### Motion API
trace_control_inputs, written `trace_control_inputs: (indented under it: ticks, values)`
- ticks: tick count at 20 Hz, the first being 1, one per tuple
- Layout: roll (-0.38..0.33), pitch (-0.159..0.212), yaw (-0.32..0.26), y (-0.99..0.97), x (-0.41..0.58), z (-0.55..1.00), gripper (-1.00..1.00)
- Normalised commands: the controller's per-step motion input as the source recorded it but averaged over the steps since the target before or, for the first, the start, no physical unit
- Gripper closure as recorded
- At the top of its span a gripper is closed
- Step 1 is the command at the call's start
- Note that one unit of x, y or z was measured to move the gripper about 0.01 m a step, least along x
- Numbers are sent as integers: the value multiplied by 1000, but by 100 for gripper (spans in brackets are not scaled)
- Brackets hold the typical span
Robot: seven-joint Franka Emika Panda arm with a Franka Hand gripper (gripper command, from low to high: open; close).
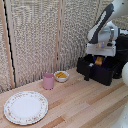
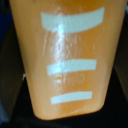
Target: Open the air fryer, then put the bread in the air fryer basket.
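Observation:
My gripper (image 1: 99, 59) hangs at the exterior view's right, directly over the pulled-out air fryer basket (image 1: 100, 71). The golden-orange bread (image 1: 99, 61) shows between the dark fingers, just above the basket's hollow, and the gripper is shut on it. In the wrist view the bread (image 2: 67, 60) fills nearly the whole picture, orange with pale stripes, against a dark surround. The black air fryer (image 1: 121, 50) stands behind the arm, mostly hidden by it. The basket's front handle (image 1: 87, 74) sticks out toward the exterior view's left.
On the wooden table (image 1: 80, 107) stand a pink cup (image 1: 48, 81), a small white bowl (image 1: 61, 76) with yellow-orange contents, and a patterned plate (image 1: 26, 107) at the front left. A woven screen (image 1: 45, 35) closes off the back.

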Motion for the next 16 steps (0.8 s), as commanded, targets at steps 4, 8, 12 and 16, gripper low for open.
trace_control_inputs:
  ticks: [4, 8, 12, 16]
  values:
    - [0, -7, -97, 0, 58, -139, -100]
    - [0, 1, -42, -77, 39, -7, -100]
    - [1, 3, -1, -54, 39, 212, -100]
    - [11, 44, -6, 94, 9, 824, -100]
